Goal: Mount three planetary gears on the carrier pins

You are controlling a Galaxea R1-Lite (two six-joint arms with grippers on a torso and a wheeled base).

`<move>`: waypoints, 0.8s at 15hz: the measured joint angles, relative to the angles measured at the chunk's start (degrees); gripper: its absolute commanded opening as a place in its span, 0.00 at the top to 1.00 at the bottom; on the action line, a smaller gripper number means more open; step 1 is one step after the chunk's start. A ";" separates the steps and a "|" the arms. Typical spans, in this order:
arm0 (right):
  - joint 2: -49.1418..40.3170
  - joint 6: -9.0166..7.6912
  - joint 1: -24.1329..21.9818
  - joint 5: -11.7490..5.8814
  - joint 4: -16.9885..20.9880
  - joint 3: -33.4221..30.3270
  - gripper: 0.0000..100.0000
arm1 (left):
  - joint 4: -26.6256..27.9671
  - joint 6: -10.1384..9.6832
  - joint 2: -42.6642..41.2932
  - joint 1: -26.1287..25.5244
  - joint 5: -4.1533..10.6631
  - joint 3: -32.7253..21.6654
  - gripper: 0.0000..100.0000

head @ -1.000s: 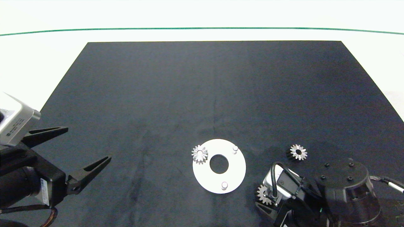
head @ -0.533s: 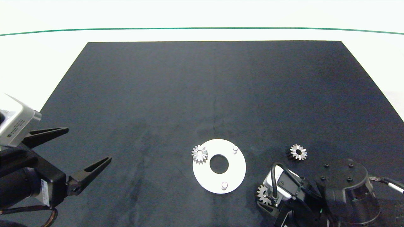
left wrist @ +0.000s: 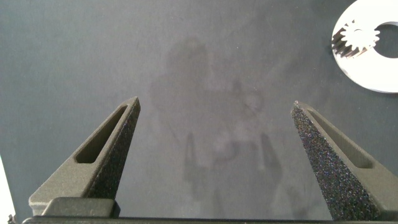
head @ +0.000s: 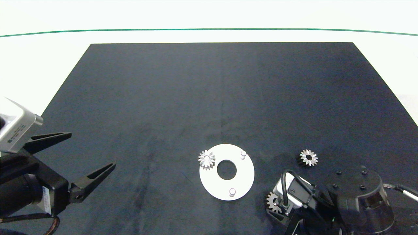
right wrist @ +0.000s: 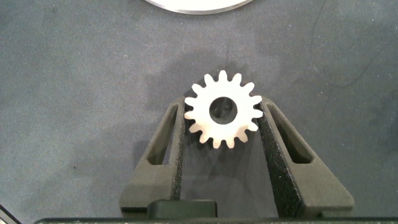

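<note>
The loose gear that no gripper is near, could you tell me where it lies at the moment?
In the head view, that loose gear lies flat on the black mat, right of the white disc and just beyond the right arm.

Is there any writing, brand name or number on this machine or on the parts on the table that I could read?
None can be read.
Silver camera box on the left arm: a few lines of small print, too small to read.
White sticker on the left arm's dark body: print too small to read.
Gears, such as the one between the right gripper's fingers, the white disc and the black mat: no markings visible.
</note>
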 measured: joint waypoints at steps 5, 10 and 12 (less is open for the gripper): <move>-0.04 0.00 -0.05 0.00 0.09 -0.17 0.93 | 0.00 0.00 -0.06 -0.06 -0.04 0.00 0.00; -0.55 0.00 0.04 -0.66 0.11 -1.99 0.96 | 0.00 0.00 -0.13 -0.09 -0.01 -0.10 0.00; -0.67 0.00 0.17 -0.66 0.06 -2.35 0.96 | 0.00 0.00 -0.11 -0.11 -0.04 -0.18 0.00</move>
